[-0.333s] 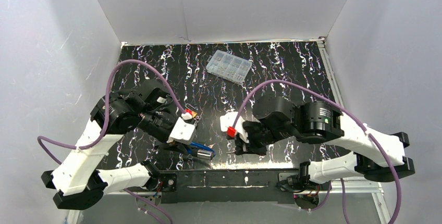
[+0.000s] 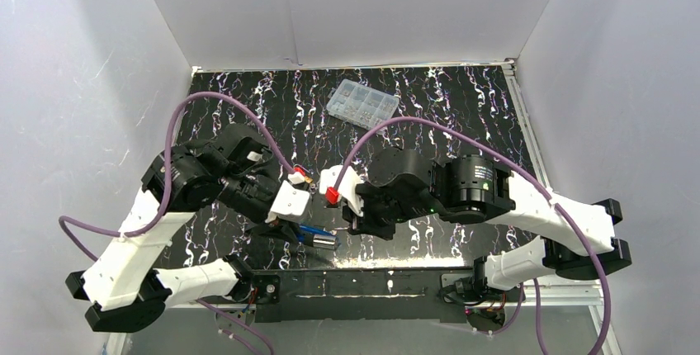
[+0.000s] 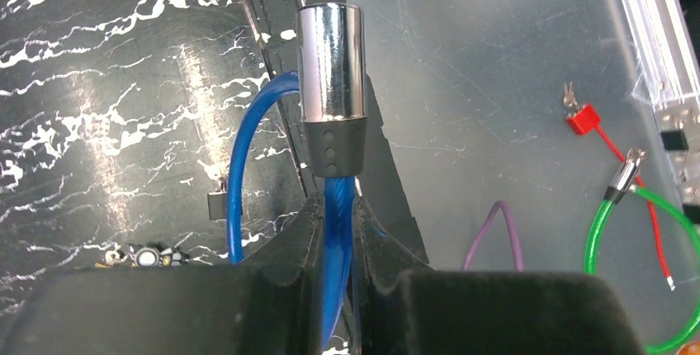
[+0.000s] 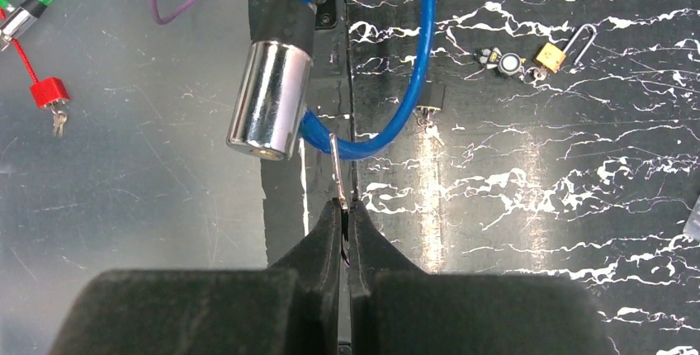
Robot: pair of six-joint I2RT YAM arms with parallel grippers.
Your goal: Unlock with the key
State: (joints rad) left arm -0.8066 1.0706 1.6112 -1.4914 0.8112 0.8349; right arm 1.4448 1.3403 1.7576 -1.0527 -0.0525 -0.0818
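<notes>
Your left jaws are closed on the cable (image 3: 240,165) of the lock (image 3: 331,62). Your right jaws pinch the key (image 4: 336,169), just beside the lock.

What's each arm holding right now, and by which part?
Left jaws: blue cable lock, by the cable just behind its collar. Right jaws: key, by its rear end.

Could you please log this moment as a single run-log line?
left gripper: shut on cable lock | right gripper: shut on key | key: beside chrome cylinder, not yet inserted
</notes>
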